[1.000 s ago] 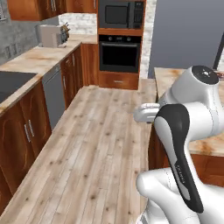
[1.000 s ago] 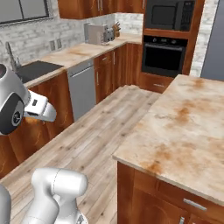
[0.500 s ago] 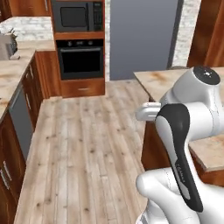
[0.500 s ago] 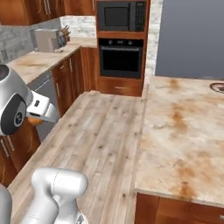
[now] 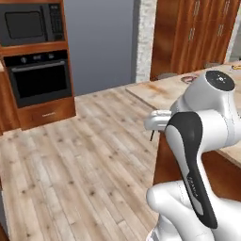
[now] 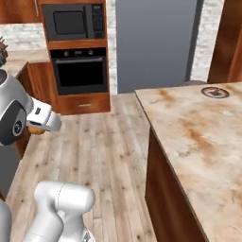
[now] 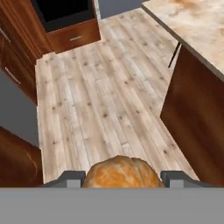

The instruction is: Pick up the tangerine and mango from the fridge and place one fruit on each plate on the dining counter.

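The white arm rises from the base and folds at its dark elbow joint, with the upper part bent back over itself. The wrist and hand reach out to the side at about mid height, nearly level. In the hand view the claw (image 7: 121,178) looks forward and down, and its two fingers (image 7: 70,178) stand apart at each side of the tangerine (image 7: 121,173), which sits between them and is gripped. In the right base view the claw (image 6: 38,128) holds this orange fruit under the white hand.
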Controlling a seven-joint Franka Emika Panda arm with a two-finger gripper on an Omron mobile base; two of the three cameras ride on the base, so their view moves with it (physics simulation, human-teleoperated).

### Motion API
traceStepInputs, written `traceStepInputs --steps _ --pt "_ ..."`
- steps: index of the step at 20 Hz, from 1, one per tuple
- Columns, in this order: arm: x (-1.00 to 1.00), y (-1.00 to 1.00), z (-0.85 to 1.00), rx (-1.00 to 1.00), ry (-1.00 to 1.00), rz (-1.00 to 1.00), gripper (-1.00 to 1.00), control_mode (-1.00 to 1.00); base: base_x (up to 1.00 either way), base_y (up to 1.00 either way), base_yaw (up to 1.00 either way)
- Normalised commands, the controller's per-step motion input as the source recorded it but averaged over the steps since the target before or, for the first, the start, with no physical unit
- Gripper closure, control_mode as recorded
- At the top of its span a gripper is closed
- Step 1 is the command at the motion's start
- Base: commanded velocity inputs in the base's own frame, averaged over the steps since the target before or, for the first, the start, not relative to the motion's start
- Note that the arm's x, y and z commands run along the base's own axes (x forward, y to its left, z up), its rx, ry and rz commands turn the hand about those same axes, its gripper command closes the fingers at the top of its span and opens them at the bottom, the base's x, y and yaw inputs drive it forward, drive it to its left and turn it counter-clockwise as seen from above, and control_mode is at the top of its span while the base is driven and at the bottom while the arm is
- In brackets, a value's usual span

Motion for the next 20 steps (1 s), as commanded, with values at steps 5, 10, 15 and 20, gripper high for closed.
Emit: traceStepInputs --steps 5,10,15,20 --pt "0.00 0.00 0.00 0.00 0.00 0.00 1.00 1.00 1.00 0.79 -0.70" --pt "0.00 0.00 0.00 0.00 0.00 0.00 1.00 1.00 0.98 0.96 -0.56" --pt "0.00 0.00 0.00 0.00 0.00 0.00 1.00 1.00 0.98 1.00 -0.26" --pt "0.00 0.00 0.00 0.00 0.00 0.00 1.00 1.00 1.00 1.00 -0.44"
